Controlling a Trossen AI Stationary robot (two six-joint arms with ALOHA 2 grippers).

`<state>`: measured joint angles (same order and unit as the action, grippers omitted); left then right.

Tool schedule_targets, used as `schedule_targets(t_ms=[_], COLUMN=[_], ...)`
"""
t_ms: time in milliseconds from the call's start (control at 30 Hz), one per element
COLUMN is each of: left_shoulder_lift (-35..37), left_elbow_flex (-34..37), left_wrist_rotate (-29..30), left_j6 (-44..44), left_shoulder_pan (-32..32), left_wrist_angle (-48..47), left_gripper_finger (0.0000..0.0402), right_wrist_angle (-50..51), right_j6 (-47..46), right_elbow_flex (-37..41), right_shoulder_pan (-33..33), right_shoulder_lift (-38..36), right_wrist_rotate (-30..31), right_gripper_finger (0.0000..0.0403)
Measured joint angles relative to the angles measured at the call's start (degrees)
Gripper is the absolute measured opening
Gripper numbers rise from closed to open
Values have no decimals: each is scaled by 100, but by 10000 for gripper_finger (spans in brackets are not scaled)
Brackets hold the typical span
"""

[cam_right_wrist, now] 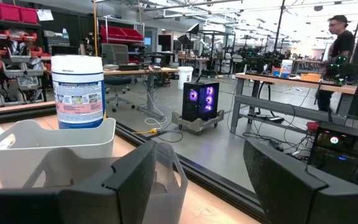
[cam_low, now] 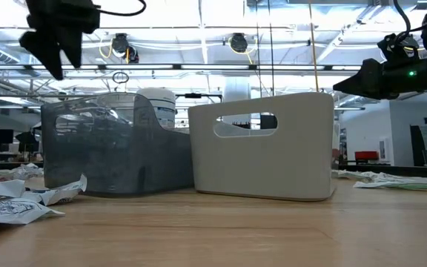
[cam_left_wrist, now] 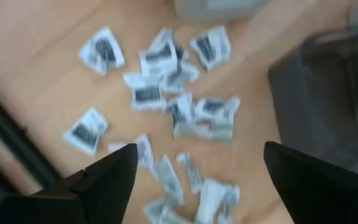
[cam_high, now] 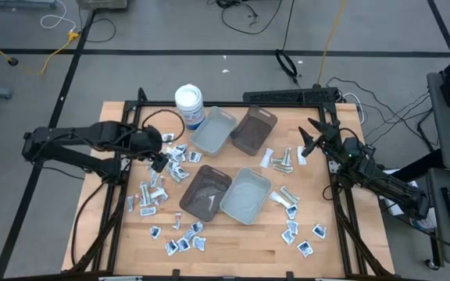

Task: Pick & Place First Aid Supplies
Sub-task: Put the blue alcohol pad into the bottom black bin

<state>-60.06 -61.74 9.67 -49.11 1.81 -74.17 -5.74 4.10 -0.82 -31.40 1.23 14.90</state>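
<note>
Left gripper (cam_high: 159,158): above the table's left side, over a cluster of packets (cam_left_wrist: 166,93); jaws wide open, holding nothing. Right gripper (cam_high: 309,139): raised at the right edge, jaws spread, empty. Packets lie scattered on the table (cam_high: 233,242) around four trays (cam_high: 248,195). Tub (cam_high: 189,101) stands at the back.

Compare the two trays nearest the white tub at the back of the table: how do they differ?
The grey tray is pale, while the brown tray beside it is dark. The grey tray lies next to the white tub; the brown tray sits farther from it, toward the right end effector. Both are rectangular, tilted alike on the table, with no packets visible inside. The left end effector hovers over scattered packets.
</note>
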Motion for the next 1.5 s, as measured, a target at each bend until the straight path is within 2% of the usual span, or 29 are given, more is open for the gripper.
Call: schedule_targets(t_ms=[200, 400, 700, 900, 1200, 1300, 1500], left_shoulder_lift=[-495, -780, -1145, -1414, -1761, -1822, -1969], left_elbow_flex=[-528, -610, -609, -609, -607, -607, -607], left_wrist_rotate=[-424, -989, -1423, -1751, -1816, -2134, -2251], left_j6=[-657, -1417, -2961, -4119, -6427, -7192, -8002], left_shoulder_pan=[-569, -1193, -2184, -2800, -3667, -3858, -4317], left_wrist_angle=[-713, -705, -531, -311, -64, -46, -29], left_gripper_finger=[353, 353, 353, 353, 353, 353, 353], right_wrist_angle=[-1, 0, -2, -1, -1, -2, -2], right_j6=[-1, 0, -1, -1, 0, -1, -1], right_elbow_flex=[-2, -2, -1, -1, -1, -1, 0], right_shoulder_pan=[-1, 0, -2, -2, 0, -2, -2], right_shoulder_lift=[0, 0, 0, 0, 0, 1, 1], right_wrist_rotate=[0, 1, 1, 1, 1, 1, 1], right_gripper_finger=[238, 238, 238, 238, 238, 238, 238])
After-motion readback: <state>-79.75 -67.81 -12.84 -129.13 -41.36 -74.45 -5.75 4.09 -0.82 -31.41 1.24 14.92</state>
